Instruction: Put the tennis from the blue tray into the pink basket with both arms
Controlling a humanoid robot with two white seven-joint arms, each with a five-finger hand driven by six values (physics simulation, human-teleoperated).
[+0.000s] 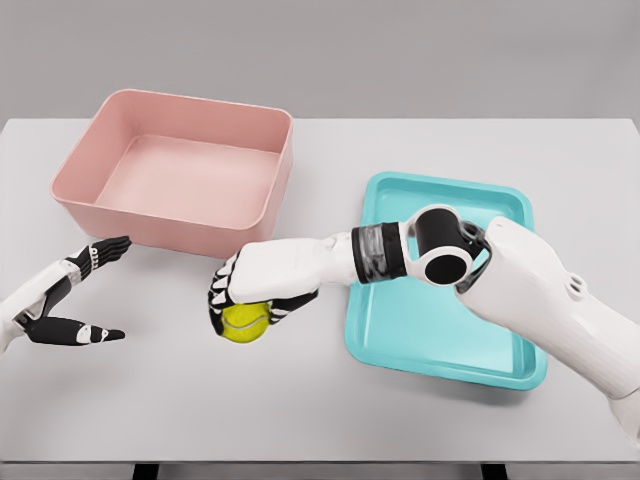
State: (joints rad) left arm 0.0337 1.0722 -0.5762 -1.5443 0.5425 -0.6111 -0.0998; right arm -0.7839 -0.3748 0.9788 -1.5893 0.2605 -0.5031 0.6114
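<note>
A yellow-green tennis ball [244, 322] sits in the grasp of my right hand [238, 300], whose black-and-white fingers curl over it from above. That hand hovers over the grey table, left of the blue tray [440, 340] and just in front of the pink basket [180, 175]. The basket stands at the back left and holds nothing I can see. My left hand [80, 295] is near the left edge, fingers spread, holding nothing, a short way left of the ball.
The grey table [320, 420] runs across the whole view, its front edge near the bottom. My right forearm [520, 280] lies across the tray's upper part.
</note>
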